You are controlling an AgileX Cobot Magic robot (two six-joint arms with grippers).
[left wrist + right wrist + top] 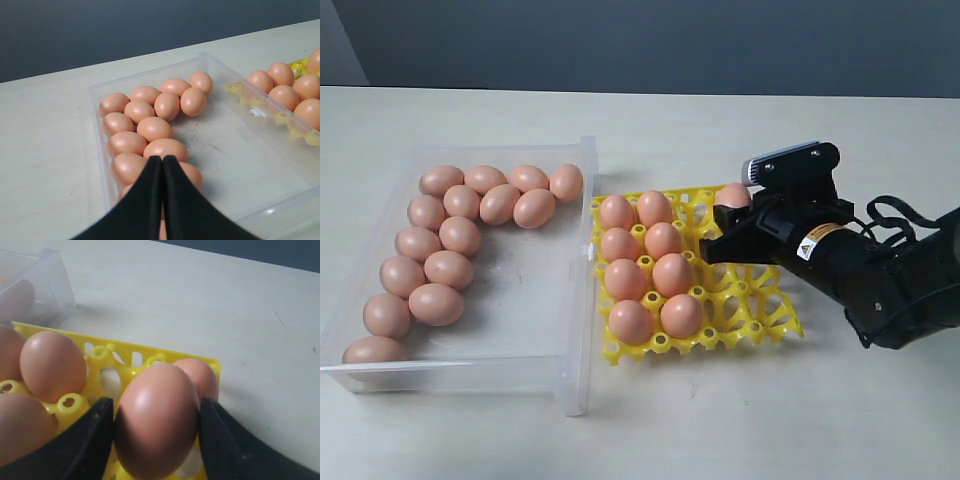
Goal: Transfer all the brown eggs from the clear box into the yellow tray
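Note:
Several brown eggs (448, 268) lie along the far and left sides of the clear box (520, 300). The yellow tray (760, 310) beside it holds several more eggs (672, 274) in its left columns and one (732, 195) at a far cup. My right gripper (156, 407) is low over the tray, shut on a brown egg (157, 430) with a finger on each side. That gripper (718, 245) hides this egg in the exterior view. My left gripper (162, 159) is shut with nothing in it, in the air short of the box (240, 145).
The box and tray stand side by side on a pale table (720, 430). A corner of the box (45, 285) shows beyond the tray (125, 352) in the right wrist view. The left arm is out of the exterior view.

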